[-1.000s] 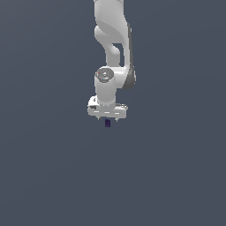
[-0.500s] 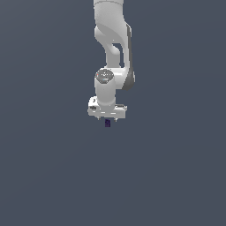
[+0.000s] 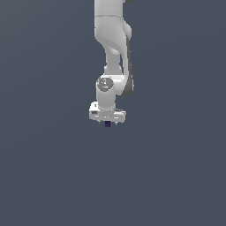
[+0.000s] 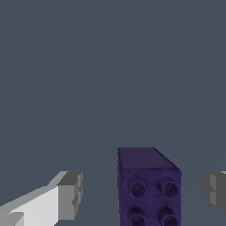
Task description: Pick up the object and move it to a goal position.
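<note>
In the wrist view, going from left to right, one grey-tipped finger (image 4: pixel 70 194) on a white mount comes first, then a strip of bare grey desk (image 4: pixel 110 79), then the object (image 4: pixel 149 187), a dark purple brick with round studs on its upper face, then another strip of desk, and last the second finger pad at the picture's edge. The jaws are spread: the brick lies between them with a visible gap on each side, touching neither pad. It sits nearer the second finger than the first, so it is not centred in the opening.

In the exterior view the white arm (image 3: pixel 113 48) hangs straight down from the top of the picture, and the gripper (image 3: pixel 107 122) points down at the desk. The object shows there only as a small dark purple speck directly under the white gripper body, in line with the gap between the fingers. Whether the fingertips touch the desk cannot be told.
</note>
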Available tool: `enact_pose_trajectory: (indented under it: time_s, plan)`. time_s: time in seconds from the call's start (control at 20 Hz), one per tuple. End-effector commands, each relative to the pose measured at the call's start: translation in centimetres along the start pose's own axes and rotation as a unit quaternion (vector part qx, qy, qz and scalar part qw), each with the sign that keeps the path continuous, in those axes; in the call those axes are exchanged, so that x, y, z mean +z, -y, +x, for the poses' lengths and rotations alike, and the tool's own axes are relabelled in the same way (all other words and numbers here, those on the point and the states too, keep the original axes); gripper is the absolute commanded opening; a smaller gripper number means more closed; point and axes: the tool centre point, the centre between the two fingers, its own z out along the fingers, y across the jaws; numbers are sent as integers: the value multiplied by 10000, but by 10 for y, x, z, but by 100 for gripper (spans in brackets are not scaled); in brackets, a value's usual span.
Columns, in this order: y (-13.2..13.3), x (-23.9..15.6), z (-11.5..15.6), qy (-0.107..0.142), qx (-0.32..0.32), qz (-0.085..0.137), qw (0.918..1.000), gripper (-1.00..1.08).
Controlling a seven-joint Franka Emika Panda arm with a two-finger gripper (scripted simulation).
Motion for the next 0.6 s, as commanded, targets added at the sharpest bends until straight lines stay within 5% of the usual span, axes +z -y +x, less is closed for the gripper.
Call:
enact_pose_trajectory:
  time_s: [0.0, 0.15, 0.2, 0.55]
  plan:
    - [0, 6, 0, -6, 0, 0, 10000, 100]
    - [0, 9, 1, -6, 0, 0, 10000, 100]
    - [0, 9, 1, -6, 0, 0, 10000, -100]
    - [0, 9, 1, -6, 0, 0, 10000, -100]
